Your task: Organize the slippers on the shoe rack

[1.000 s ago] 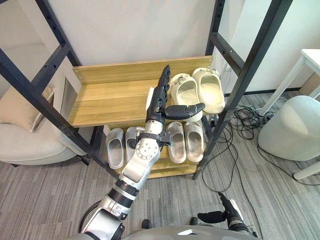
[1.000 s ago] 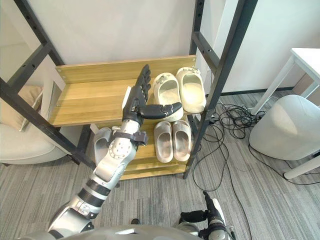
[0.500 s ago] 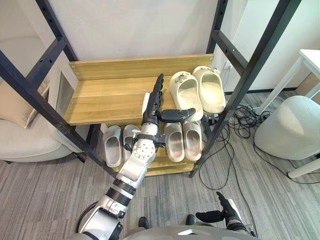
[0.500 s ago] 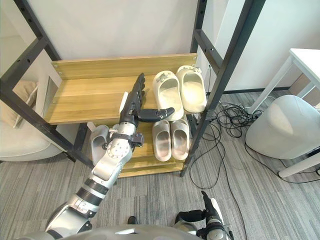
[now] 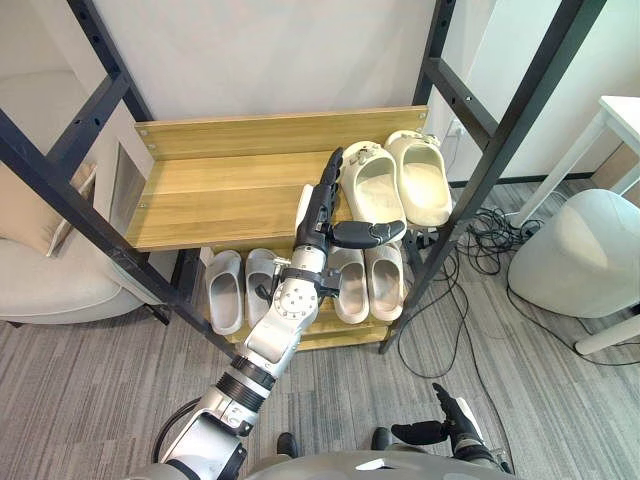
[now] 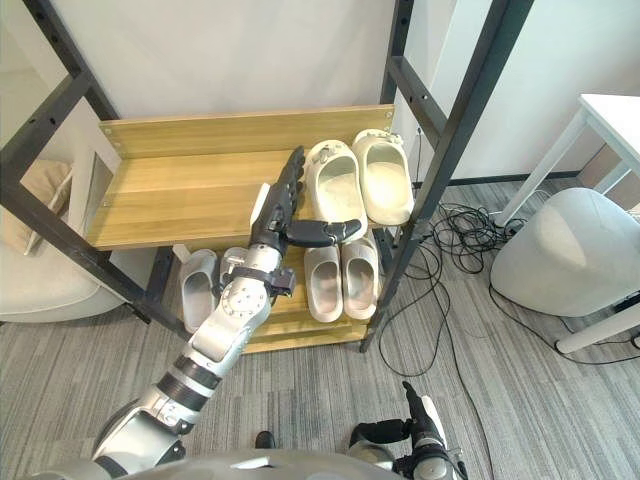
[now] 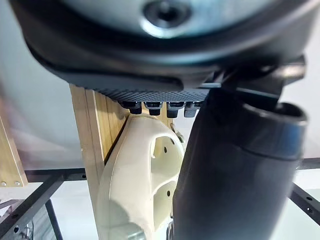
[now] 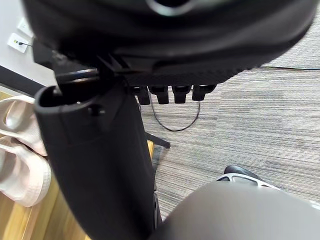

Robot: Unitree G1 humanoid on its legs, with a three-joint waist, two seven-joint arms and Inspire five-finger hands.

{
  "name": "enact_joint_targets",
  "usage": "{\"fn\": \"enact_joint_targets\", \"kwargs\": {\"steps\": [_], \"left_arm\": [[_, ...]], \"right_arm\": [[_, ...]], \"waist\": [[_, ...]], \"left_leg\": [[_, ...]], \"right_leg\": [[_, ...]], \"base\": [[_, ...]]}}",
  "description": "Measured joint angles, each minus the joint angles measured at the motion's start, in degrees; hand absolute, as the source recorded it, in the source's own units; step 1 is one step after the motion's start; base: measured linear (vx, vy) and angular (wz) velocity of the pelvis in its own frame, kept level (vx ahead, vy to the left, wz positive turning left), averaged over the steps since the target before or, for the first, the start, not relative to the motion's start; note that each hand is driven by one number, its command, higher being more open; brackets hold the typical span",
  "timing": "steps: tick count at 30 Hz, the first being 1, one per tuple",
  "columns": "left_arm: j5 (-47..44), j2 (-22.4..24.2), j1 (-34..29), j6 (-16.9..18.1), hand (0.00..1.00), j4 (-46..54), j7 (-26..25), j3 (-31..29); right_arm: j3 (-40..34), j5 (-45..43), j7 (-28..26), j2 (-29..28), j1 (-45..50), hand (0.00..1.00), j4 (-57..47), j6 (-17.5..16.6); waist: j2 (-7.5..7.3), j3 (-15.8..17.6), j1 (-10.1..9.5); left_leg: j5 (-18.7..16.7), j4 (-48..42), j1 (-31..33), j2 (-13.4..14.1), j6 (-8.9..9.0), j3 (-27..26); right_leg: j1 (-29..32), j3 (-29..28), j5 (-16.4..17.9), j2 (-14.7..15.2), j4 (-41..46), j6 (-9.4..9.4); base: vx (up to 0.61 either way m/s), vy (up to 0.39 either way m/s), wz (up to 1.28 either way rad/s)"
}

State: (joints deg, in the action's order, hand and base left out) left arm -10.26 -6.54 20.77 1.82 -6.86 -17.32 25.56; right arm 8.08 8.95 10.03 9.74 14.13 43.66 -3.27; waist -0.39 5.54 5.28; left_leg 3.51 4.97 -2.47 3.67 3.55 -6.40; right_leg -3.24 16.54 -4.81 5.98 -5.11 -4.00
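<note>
Squaring up cream slippers (image 5: 395,185) on the top shelf (image 5: 220,190).
With left hand (image 5: 316,215) flat, fingers (image 5: 327,180) straight, thumb out, just beside the pair: push the side evenly, slide slowly, keep both parallel and clear of the edge. Leave right hand (image 5: 445,430) low, relaxed open.

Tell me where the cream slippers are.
In the left eye view, the cream slippers sit side by side at the right end of the top shelf, beside the black post, with the left hand at their left.
</note>
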Motion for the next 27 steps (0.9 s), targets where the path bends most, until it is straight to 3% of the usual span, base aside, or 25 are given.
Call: {"fn": "enact_joint_targets", "kwargs": {"steps": [17, 27], "left_arm": [[-0.39, 0.00, 3.21, 0.17, 1.00, -3.90, -1.30, -0.78], [0.53, 0.18, 5.06, 0.17, 1.00, -6.42, -1.38, -3.70]], "right_arm": [[-0.57, -0.02, 0.00, -0.24, 0.06, 1.00, 0.12, 0.04], [-2.22, -0.03, 0.08, -1.05, -0.05, 1.00, 1.08, 0.03]], "waist": [[-0.08, 0.05, 0.02], [-0.10, 0.06, 1.27]], "left_leg": [[-0.40, 0.01, -0.03, -0.04, 0.27, -0.74], [-0.55, 0.02, -0.06, 0.00, 0.20, -1.11]], "right_leg": [[0.33, -0.81, -0.14, 0.06, -0.02, -0.14], [0.48, -1.17, -0.12, 0.03, -0.02, -0.15]], "base": [[0.00, 0.000, -0.02], [0.00, 0.001, -0.01]]}}
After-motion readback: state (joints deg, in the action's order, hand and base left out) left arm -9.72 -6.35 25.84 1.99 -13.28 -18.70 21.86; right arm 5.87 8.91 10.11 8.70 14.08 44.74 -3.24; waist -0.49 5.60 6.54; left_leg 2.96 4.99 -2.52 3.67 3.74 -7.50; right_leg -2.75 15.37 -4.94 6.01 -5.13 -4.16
